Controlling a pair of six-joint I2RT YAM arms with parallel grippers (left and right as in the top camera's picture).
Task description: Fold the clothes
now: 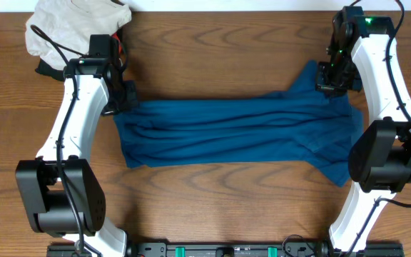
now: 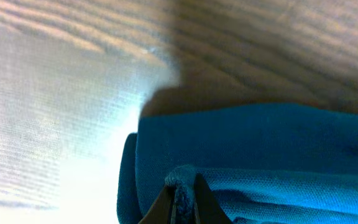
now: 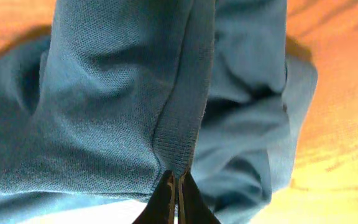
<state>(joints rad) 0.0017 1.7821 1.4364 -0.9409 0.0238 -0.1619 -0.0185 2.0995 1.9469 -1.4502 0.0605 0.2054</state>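
Shirt [image 1: 234, 135] lies pinched by left tool [image 2: 182, 194] and right tool [image 3: 177, 186] (overhead hides both pinches).

We saw a plain, deep teal-blue shirt [image 1: 227, 135] on a brown table [image 1: 220, 50] streaked with darker wood grain. A garment [image 1: 70, 25] at one corner was pale beige-grey. The left arm [image 1: 73, 121] and right arm [image 1: 387, 78] were white with black joints.
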